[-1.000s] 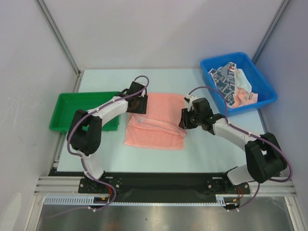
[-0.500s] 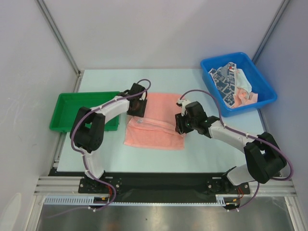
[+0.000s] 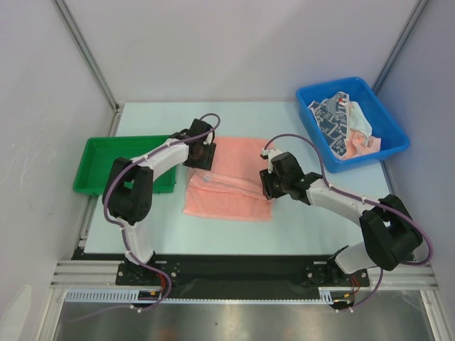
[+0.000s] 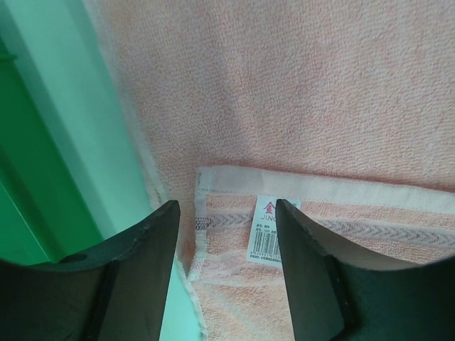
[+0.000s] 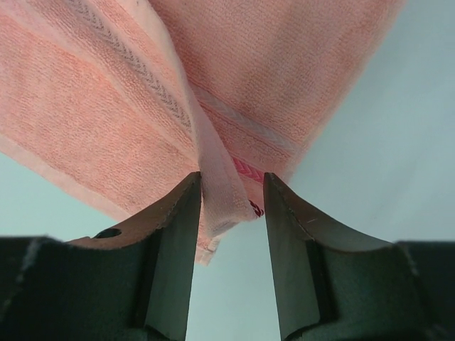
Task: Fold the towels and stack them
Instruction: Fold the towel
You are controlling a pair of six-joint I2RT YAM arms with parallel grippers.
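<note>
A salmon-pink towel (image 3: 234, 177) lies partly folded in the middle of the table, its near half doubled over. My left gripper (image 3: 202, 158) is open over the towel's left edge. In the left wrist view the gripper (image 4: 226, 213) straddles the folded hem and its white tag (image 4: 270, 231) and grips nothing. My right gripper (image 3: 267, 186) is at the towel's right edge. In the right wrist view the gripper (image 5: 231, 186) is open, with a lifted towel corner (image 5: 222, 195) between the jaws against one finger. More towels, navy-and-white patterned (image 3: 333, 121), white and pink, lie bunched in the blue bin.
A blue bin (image 3: 387, 145) stands at the back right. A green tray (image 3: 96, 170) stands at the left, next to my left arm. Bare table (image 3: 306, 227) shows near and to the right of the towel.
My right gripper has shifted slightly at the towel's right edge. My left gripper has shifted slightly at the towel's left edge. The towel lies much as before.
</note>
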